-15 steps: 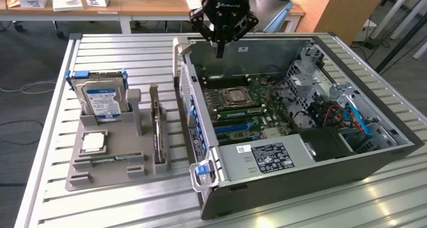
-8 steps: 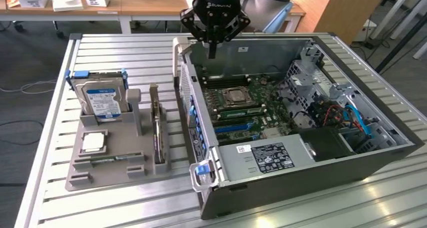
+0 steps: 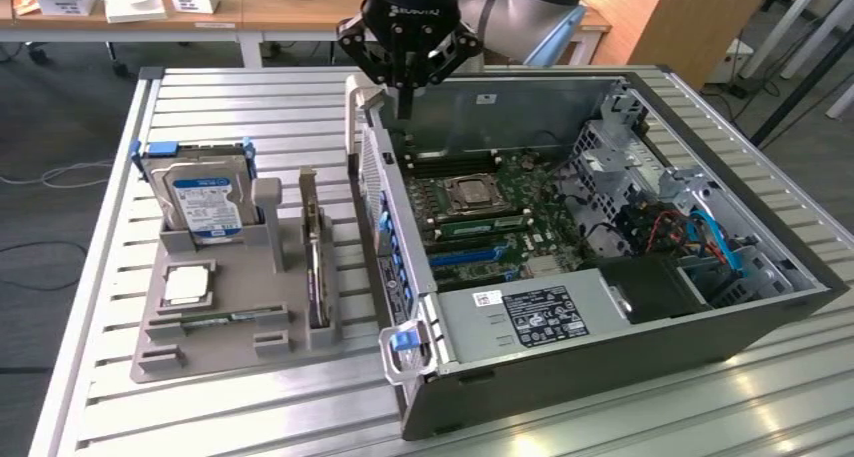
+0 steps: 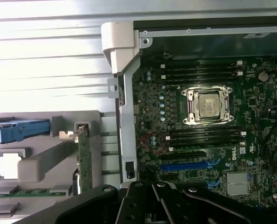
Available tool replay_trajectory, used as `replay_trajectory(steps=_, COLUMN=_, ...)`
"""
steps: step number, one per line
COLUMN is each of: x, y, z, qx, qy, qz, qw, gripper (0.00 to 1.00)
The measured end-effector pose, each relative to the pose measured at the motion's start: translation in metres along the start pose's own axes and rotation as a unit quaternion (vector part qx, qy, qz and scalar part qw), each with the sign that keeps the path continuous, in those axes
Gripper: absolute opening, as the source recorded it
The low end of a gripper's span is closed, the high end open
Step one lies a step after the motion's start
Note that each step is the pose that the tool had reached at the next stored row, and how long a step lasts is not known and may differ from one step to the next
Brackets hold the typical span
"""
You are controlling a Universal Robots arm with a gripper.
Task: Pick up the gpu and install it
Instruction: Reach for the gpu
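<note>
Tool (image 3: 404,105) hung pressed together, empty, above the case's (image 3: 561,377) far rim. gpu (image 3: 314,252) stood on edge in the holder (image 3: 174,352), off to the exterior view's left, long axis parallel to the case wall.

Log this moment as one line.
gripper: shut, empty, above computer case wall | gpu: on edge in grey holder, not grasped
</note>
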State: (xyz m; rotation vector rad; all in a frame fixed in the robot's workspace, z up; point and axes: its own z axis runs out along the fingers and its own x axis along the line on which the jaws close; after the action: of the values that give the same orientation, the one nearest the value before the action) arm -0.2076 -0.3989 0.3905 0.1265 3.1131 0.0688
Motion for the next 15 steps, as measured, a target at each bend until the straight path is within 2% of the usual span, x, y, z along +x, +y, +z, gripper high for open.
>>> replay_trajectory(steps=15, x=0.036, y=-0.0029, z=0.0007, qx=0.0001, qy=-0.0001, qz=0.002, qw=1.0, gripper=0.11)
